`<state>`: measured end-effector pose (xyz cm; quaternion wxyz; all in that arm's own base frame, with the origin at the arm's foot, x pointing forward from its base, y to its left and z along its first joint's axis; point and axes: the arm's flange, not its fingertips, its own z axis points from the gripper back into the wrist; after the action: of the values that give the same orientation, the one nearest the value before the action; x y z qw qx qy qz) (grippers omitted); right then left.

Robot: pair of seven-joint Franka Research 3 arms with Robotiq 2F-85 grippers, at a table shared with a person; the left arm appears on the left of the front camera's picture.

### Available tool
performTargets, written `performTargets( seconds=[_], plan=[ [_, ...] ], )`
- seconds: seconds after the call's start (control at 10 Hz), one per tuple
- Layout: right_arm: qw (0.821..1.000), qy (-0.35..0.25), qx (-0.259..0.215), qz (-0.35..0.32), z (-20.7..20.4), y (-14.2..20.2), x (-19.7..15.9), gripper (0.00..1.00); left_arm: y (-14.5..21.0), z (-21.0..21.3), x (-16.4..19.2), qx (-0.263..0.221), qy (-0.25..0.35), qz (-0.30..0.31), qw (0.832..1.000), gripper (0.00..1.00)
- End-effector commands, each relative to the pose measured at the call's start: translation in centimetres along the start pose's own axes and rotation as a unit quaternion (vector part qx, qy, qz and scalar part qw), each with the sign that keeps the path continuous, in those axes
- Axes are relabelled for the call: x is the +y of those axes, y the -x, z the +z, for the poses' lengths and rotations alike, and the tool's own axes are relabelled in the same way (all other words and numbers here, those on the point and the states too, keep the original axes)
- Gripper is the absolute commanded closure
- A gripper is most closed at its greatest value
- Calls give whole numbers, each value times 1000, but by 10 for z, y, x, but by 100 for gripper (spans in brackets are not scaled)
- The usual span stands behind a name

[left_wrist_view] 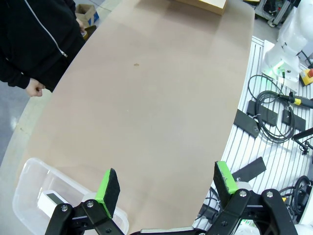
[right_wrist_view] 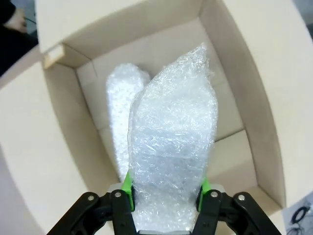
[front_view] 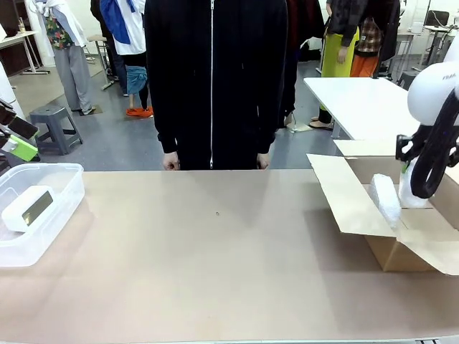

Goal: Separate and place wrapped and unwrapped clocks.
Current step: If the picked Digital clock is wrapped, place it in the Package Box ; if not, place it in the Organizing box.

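My right gripper [right_wrist_view: 166,188] is shut on a wrapped clock [right_wrist_view: 171,142], a bundle in white bubbly foam, and holds it above the open cardboard box [right_wrist_view: 244,73]. A second wrapped clock [right_wrist_view: 120,107] lies inside the box, beside the held one; in the front view it is [front_view: 386,199], with the held bundle [front_view: 410,188] to its right. The bare white clock [front_view: 29,208] with a grey-green screen lies in a clear plastic bin [front_view: 54,179] at the table's left. My left gripper [left_wrist_view: 166,183] hangs open above that end, holding nothing.
A person in a black zipped jacket [front_view: 215,79] stands at the far side, hands [front_view: 171,163] at the table edge. The box flaps [front_view: 341,193] spread towards the table's middle. Cables and black plates [left_wrist_view: 269,112] lie beside the table on the robot's side.
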<state>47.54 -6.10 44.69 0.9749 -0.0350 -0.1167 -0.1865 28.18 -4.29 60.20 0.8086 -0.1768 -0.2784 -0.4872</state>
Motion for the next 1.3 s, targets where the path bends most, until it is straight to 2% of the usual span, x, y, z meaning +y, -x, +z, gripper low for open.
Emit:
performTargets(
  seconds=[0.0, 0.3, 0.5, 0.6, 0.7, 0.8, 1.2],
  plan=[
    [1000, 20, 16, 9, -10, -2, 3, 46, 0, -1, -1, -5, 7, 2, 1000, 0],
    [999, 24, 36, -1, -39, 0, 2, 46, 0, -1, -1, -5, 7, 2, 1000, 0],
    [997, 60, 44, 0, -48, 1, 0, 46, 0, -1, -1, -5, 7, 2, 1000, 0],
    [997, 60, 51, -2, -49, 2, -2, 46, 0, -1, -1, -5, 7, 2, 1000, 0],
    [996, 60, 60, -4, -50, 2, -3, 37, 0, -1, -1, -5, 7, 2, 1000, 0],
    [997, 50, 64, -5, -50, 3, -3, 0, 0, -1, -1, -5, 7, 2, 1000, 0],
    [997, 32, 69, 7, -36, 3, 1, 0, 0, -1, -1, -5, 7, 2, 1000, 0]
  ],
)
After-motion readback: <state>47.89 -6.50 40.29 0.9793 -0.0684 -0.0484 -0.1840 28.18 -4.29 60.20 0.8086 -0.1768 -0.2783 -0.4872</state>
